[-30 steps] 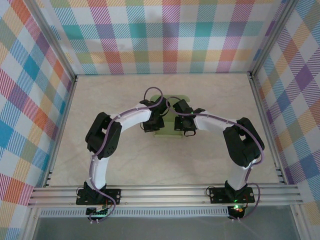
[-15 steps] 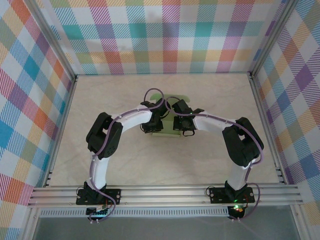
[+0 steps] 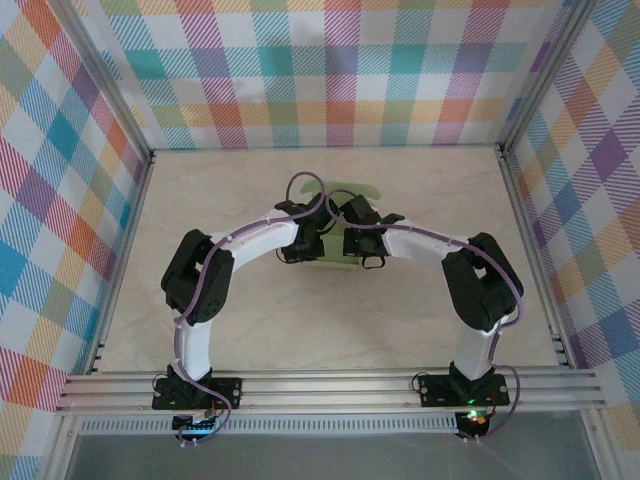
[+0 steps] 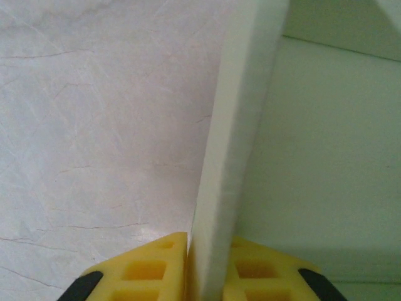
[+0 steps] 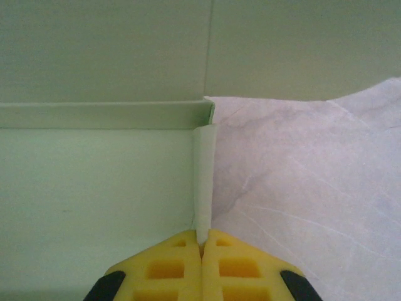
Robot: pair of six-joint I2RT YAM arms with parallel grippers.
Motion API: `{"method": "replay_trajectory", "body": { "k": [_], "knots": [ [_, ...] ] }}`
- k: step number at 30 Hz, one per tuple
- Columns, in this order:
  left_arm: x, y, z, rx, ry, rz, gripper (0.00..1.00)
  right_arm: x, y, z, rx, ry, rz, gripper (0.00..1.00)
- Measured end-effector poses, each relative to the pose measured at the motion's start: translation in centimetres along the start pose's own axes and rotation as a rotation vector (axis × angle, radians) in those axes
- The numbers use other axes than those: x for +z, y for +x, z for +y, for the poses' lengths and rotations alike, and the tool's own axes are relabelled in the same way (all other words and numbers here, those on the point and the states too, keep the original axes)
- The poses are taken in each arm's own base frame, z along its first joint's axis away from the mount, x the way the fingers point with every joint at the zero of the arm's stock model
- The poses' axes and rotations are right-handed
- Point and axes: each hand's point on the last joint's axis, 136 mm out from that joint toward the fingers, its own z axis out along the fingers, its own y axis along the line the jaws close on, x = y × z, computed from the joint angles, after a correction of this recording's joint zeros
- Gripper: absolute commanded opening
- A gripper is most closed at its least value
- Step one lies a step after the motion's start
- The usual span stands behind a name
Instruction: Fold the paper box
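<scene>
One box (image 3: 332, 264) lies at the middle of the desk (image 3: 230, 200), between two tools. The left tool (image 4: 207, 266) pinches one upright wall, pads tight against the card. The right tool (image 5: 202, 241) is clamped on a thin upright side flap, pads nearly meeting.

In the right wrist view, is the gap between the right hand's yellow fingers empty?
No: the right hand pinches a thin upright wall of the paper box between its yellow fingers.

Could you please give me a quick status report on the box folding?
Left end effector shut on box wall. Right end effector shut on another wall. Nothing in the way.
</scene>
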Motion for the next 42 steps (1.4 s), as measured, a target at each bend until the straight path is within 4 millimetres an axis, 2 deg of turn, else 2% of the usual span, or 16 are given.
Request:
{"method": "replay_trajectory", "body": {
  "k": [4, 9, 10, 12, 14, 18, 22, 27, 37, 40, 42],
  "knots": [
    [0.2, 0.2, -0.1, 0.001, 0.002, 0.009, 0.00, -0.2, -0.3, 0.0, -0.014, 0.011, -0.009, 0.00],
    [0.7, 0.5, -0.1, 0.004, -0.001, 0.025, 0.00, -0.2, -0.1, -0.2, -0.022, 0.019, -0.001, 0.00],
    [0.7, 0.5, -0.1, 0.004, 0.000, 0.026, 0.01, -0.1, -0.1, -0.2, -0.023, 0.020, 0.000, 0.00],
    [0.7, 0.5, -0.1, 0.003, 0.000, 0.026, 0.21, -0.1, -0.1, -0.2, -0.023, 0.019, 0.001, 0.00],
    [0.7, 0.5, -0.1, 0.006, -0.002, 0.026, 0.32, 0.0, 0.0, -0.2, -0.024, 0.019, 0.003, 0.00],
    [1.0, 0.8, 0.2, 0.003, -0.012, 0.030, 0.39, 0.6, 0.2, -0.4, -0.027, 0.036, 0.011, 0.00],
    [1.2, 0.9, 0.5, 0.009, -0.016, 0.027, 0.55, 1.0, 0.1, -0.6, -0.038, 0.055, 0.010, 0.00],
    [-0.2, 0.3, 0.3, 0.009, 0.028, -0.018, 0.68, 1.1, -0.1, -0.5, -0.065, 0.078, 0.002, 0.00],
    [-3.9, -1.1, 1.0, -0.025, 0.110, -0.154, 0.70, 1.3, -0.4, -0.2, -0.089, 0.086, 0.001, 0.00],
    [-4.6, -1.9, 1.3, -0.044, 0.123, -0.185, 0.71, 1.4, -0.4, -0.1, -0.090, 0.087, 0.002, 0.05],
    [-4.4, -2.0, 1.5, -0.054, 0.129, -0.191, 0.72, 1.4, -0.5, -0.1, -0.090, 0.087, 0.003, 0.12]
  ]
}}
